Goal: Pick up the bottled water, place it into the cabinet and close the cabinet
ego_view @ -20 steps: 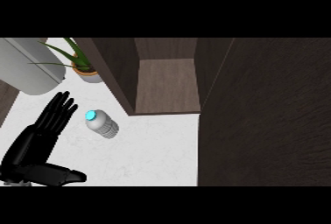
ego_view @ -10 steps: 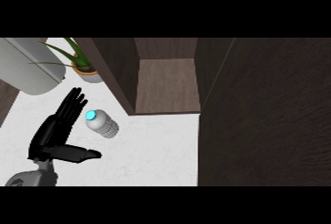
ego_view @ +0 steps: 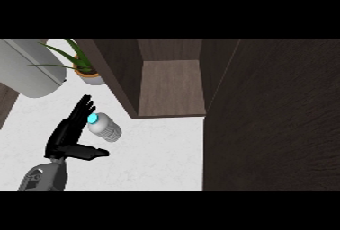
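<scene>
The bottled water [ego_view: 106,130] stands upright on the white counter [ego_view: 156,157], clear with a cyan cap. My left hand [ego_view: 64,138] sits just left of it, open, with straight fingers [ego_view: 81,112] reaching past the cap and the thumb sticking out to the right below the bottle. Whether the fingers touch the bottle is unclear. The dark wooden cabinet [ego_view: 171,87] stands open just beyond and to the right of the bottle, its shelf bare. My right hand does not show.
The cabinet's wide dark door [ego_view: 279,117] fills the right side of the view. A potted plant [ego_view: 86,72] and a grey rounded appliance [ego_view: 30,67] stand at the back left.
My left hand has moved forward and to the right, closing in beside the bottle; its grey forearm now shows at the lower edge. The bottle has not moved.
</scene>
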`<state>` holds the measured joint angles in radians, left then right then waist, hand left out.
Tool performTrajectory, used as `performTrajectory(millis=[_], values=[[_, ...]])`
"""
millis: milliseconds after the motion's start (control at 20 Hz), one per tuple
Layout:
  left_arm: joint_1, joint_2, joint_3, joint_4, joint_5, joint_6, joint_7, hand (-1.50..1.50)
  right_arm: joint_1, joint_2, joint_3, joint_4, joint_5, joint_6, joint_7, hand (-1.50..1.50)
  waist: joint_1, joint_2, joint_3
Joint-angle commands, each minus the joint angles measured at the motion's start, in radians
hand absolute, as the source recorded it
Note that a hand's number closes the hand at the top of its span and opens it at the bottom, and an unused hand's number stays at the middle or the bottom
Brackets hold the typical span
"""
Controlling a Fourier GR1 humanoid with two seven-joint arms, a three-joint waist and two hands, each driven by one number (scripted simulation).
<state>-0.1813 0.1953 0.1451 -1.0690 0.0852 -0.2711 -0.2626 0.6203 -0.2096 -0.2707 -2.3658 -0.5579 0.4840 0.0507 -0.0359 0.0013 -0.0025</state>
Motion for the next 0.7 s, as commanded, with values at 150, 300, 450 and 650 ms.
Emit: performTrajectory(millis=[150, 300, 450, 650], values=[[-0.059, 0.013, 0.023, 0.194, -0.052, 0.032, -0.119, -1.50, 0.119, -0.018, -0.047, -0.219, -0.231, -0.022, 0.061, -1.50, -0.006, -0.002, -0.001], [-0.079, -0.025, 0.032, 0.298, -0.057, 0.046, -0.217, -1.50, 0.086, -0.020, -0.012, -0.224, -0.194, -0.054, 0.072, -1.50, 0.001, 0.002, -0.001], [-0.123, 0.001, 0.079, 0.416, -0.009, -0.036, -0.277, -1.50, 0.127, -0.009, -0.021, -0.168, -0.174, 0.014, -0.002, -1.50, -0.011, 0.002, -0.001], [-0.186, -0.006, 0.076, 0.511, 0.000, -0.110, -0.290, -1.50, 0.092, -0.073, -0.081, -0.152, -0.243, -0.017, 0.015, -1.50, -0.003, 0.004, -0.002]])
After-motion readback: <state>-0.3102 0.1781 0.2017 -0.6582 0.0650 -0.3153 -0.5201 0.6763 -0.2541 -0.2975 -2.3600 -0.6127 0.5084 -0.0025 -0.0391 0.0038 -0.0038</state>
